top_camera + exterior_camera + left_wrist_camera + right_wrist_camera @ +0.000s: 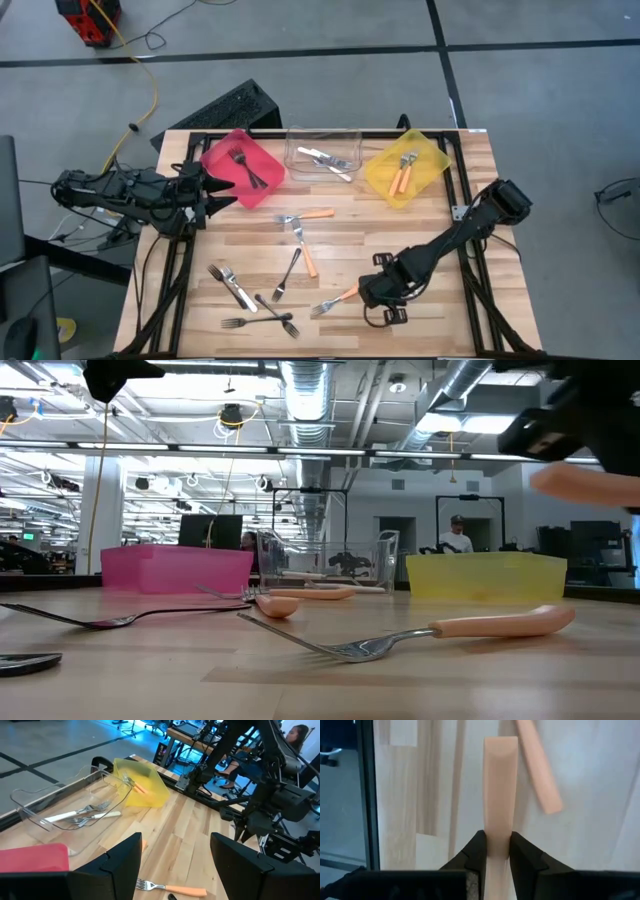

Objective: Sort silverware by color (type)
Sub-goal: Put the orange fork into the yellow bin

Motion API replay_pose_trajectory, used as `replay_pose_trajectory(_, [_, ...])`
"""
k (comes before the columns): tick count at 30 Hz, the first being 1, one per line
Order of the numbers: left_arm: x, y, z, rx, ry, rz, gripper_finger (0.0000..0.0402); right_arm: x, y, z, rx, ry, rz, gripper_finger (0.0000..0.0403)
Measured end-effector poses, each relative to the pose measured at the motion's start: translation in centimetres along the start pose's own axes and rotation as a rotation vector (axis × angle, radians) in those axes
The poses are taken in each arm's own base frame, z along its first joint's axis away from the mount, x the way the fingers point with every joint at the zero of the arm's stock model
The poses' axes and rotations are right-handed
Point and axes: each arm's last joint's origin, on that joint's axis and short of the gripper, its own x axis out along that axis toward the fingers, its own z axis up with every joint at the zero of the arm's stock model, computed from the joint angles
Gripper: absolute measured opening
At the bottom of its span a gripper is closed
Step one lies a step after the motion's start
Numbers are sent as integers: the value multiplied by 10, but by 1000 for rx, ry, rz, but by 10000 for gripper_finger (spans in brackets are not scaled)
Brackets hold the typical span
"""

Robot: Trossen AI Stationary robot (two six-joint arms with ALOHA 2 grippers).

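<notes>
You have a red bin [243,168], a clear bin [322,143] and a yellow bin [408,167] along the wooden table's [470,290] far edge. A person [456,536] stands in the room beyond.

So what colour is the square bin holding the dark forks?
Pink-red square bin, clearest in the high view.

From my station I see a grey concrete floor [330,25] crossed by dark seams, a yellow cable [140,60] trailing over it, and a person [457,535] standing far back under bright ceiling strip lights [150,420] and exposed silver ducting [305,390]
</notes>
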Motion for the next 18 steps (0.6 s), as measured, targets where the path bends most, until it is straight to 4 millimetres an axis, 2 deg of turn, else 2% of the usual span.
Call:
replay_pose_trajectory(11, [0, 1, 0, 21, -13, 23, 220, -21, -32, 26, 125, -81, -70, 83])
replay_pose_trajectory(15, [0, 1, 0, 7, -13, 23, 220, -35, -52, 36, 260, -97, -99, 83])
replay_pose_trajectory(18, [0, 1, 0, 6, -15, 27, 220, -41, -69, 41, 433, -116, -125, 83])
